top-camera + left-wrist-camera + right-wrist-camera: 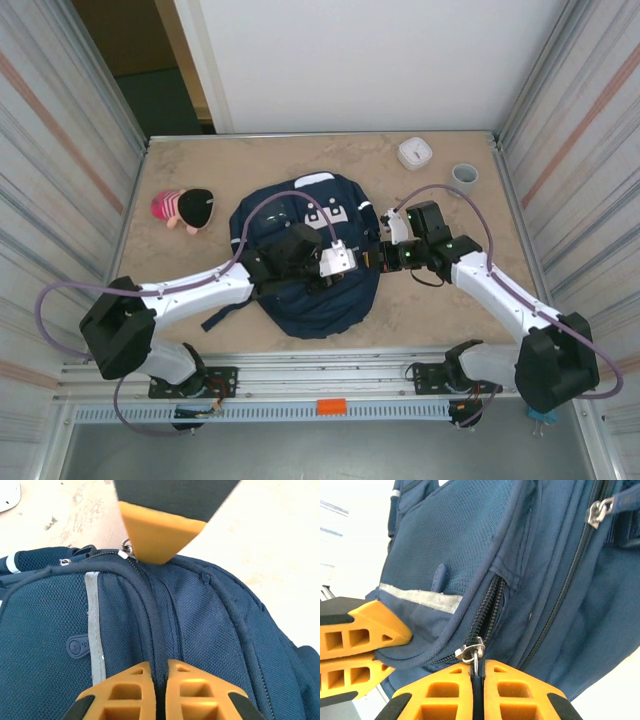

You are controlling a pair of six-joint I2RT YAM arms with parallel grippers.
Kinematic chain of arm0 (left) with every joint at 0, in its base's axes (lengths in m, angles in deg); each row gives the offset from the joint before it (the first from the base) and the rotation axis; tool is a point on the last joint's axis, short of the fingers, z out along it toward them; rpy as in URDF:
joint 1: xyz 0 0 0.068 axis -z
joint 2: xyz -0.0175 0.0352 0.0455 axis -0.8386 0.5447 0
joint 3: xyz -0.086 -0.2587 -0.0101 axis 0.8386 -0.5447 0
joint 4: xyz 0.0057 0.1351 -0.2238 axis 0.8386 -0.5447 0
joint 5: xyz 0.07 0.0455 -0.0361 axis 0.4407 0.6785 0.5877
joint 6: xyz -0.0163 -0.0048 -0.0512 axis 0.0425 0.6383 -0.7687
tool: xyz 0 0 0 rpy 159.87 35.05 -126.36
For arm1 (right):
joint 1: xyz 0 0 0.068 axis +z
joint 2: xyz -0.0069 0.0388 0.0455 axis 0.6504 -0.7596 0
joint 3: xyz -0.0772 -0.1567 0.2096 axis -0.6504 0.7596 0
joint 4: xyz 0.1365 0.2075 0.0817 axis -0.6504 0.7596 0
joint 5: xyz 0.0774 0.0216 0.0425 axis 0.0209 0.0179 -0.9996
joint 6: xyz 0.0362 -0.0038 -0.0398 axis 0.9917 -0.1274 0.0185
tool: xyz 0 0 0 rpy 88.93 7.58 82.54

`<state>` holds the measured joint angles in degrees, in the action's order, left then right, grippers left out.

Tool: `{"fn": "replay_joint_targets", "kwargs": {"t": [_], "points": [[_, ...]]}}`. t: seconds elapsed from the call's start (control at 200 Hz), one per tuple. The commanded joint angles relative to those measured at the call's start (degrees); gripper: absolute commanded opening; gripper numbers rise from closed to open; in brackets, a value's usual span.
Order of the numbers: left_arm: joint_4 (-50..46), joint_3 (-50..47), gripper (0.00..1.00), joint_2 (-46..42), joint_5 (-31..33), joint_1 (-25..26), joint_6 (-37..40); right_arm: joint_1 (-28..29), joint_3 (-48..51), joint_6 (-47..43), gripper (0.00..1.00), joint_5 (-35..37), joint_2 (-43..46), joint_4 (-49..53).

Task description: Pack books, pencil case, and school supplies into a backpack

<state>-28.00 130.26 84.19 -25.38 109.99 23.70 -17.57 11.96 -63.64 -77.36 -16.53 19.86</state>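
Top external: a plush toy (183,208) lies at the left of the table (450,310). The backpack (318,308) lies mid-table, just ahead of the arm bases. The left gripper (352,262) is on the bag's right side, with the right gripper (374,257) just beside it at the bag's edge. A white device (414,152) and a grey cup (464,176) stand at the far right.

Left wrist: the left fingers (125,692) are pinched together on a fabric ridge of the backpack.

Right wrist: the right fingers (520,695) are clamped on a metal zip pull (472,652).
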Motion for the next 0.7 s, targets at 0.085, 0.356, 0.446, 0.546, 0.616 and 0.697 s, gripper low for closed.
{"fn": "replay_joint_targets", "kwargs": {"t": [0.085,0.356,0.446,0.546,0.616,0.697], "points": [[-13.8,-0.3,0.00,-0.2,-4.7,-0.9,6.7,-4.2,-2.9,-1.3,0.00,10.4,-3.1,-2.8],[-14.0,0.5,0.05,-0.5,-8.0,-0.9,7.0,-4.8,-5.0,1.1,0.00,15.6,-7.4,-6.0],[-11.3,0.5,0.52,-1.6,-1.7,-0.9,-0.7,-4.9,-5.4,1.0,0.13,12.6,-6.9,-5.4],[-11.0,1.5,0.70,-3.4,4.1,-1.7,-11.9,-4.8,-5.7,2.4,0.50,15.0,-3.7,-2.2],[-11.9,1.8,0.77,-5.2,3.9,-2.9,-19.5,-4.8,-5.8,2.9,0.59,17.3,0.0,-0.3],[-12.4,1.1,0.79,-8.2,5.4,-3.7,-25.6,-4.7,-7.0,2.7,0.59,15.3,3.1,0.9]]}}
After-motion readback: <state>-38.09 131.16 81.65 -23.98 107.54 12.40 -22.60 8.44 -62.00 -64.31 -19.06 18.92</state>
